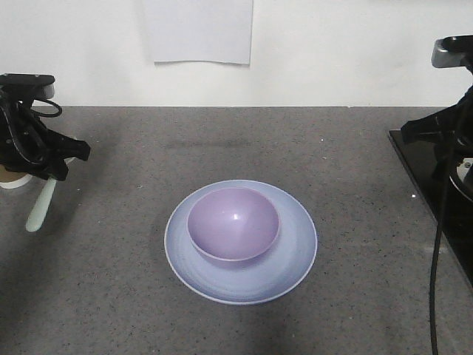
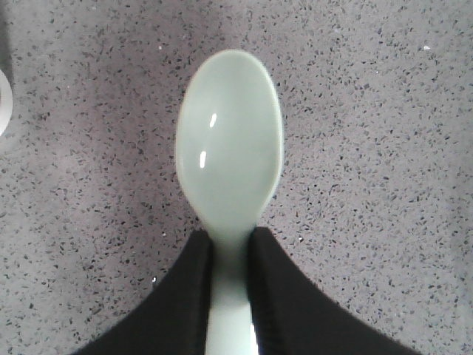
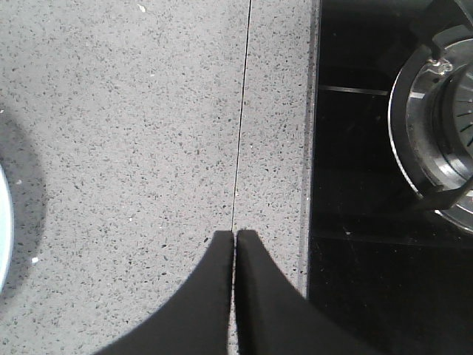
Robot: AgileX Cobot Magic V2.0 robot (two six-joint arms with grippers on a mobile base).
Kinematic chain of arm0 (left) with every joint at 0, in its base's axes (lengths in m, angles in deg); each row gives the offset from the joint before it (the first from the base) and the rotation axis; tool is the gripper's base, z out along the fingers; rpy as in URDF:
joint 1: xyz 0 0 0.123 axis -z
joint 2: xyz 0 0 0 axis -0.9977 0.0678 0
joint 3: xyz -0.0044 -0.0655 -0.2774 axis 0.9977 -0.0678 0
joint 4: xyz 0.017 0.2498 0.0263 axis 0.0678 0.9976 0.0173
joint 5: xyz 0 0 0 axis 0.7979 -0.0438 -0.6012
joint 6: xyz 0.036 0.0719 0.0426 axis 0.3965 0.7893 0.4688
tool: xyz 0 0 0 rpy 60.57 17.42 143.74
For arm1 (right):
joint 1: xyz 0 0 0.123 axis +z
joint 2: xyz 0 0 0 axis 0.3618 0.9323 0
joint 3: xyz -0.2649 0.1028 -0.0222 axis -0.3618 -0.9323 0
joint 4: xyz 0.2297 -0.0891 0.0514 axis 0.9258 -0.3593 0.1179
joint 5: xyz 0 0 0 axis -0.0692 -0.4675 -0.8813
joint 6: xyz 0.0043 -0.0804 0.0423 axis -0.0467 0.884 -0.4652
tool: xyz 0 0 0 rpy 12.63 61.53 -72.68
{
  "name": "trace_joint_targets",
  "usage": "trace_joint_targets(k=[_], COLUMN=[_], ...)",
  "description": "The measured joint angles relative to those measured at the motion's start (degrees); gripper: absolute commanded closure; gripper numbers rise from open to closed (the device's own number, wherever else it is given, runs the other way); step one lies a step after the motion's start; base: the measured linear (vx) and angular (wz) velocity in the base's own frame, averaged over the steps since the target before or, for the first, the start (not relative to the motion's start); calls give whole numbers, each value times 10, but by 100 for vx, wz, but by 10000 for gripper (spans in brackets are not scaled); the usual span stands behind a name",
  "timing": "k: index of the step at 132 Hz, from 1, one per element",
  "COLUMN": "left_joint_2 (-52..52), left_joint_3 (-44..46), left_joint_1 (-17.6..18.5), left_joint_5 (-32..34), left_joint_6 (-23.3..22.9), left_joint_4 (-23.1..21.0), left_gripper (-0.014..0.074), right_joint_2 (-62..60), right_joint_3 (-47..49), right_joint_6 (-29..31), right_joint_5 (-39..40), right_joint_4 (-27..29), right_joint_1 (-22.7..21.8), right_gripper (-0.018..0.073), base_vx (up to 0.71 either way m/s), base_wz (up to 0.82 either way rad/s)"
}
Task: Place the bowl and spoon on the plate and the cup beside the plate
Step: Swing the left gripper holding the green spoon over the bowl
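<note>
The left claw [image 2: 230, 248] is clamped on the handle of the spoon [image 2: 229, 148], with one black finger on each side. The pale green scoop end points out ahead of it over the speckled grey desk [image 2: 384, 111]. In the front view this is at the desk's left edge, with the spoon slanting downward. I cannot tell whether its tip touches the desk. The cup [image 1: 10, 179] stands just behind that claw at the same edge, mostly hidden by it. The right claw [image 3: 235, 237] is closed with nothing between its fingers, above the desk near its right edge, beside a black cooktop [image 3: 355, 185]. The bowl [image 1: 233, 222] sits upright on the plate [image 1: 292, 259] at the desk's middle.
</note>
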Motion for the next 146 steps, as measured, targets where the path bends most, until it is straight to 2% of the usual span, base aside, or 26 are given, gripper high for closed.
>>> trace_joint_targets(k=[36, 53, 62, 85, 129, 146], left_joint_2=[0, 0, 0, 0, 3, 19], left_joint_3=[0, 0, 5, 61, 158, 169], left_joint_1=[0, 9, 19, 63, 170, 213], left_joint_5=[21, 9, -6, -46, -76, -97], left_joint_6=[6, 92, 119, 146, 156, 159], left_joint_4=[-17, -40, -45, -50, -51, -31], left_gripper=[604, 604, 604, 604, 603, 603], right_joint_2=[0, 0, 0, 0, 0, 0], right_joint_3=[0, 0, 0, 0, 0, 0], right_joint_6=[0, 0, 0, 0, 0, 0], right_joint_5=[0, -1, -1, -1, -1, -1], right_joint_4=[0, 0, 0, 0, 0, 0], right_joint_1=[0, 0, 0, 0, 0, 0], right_gripper=[566, 566, 566, 566, 566, 566], base_vx=[0, 0, 0, 0, 0, 0], base_wz=[0, 0, 0, 0, 0, 0])
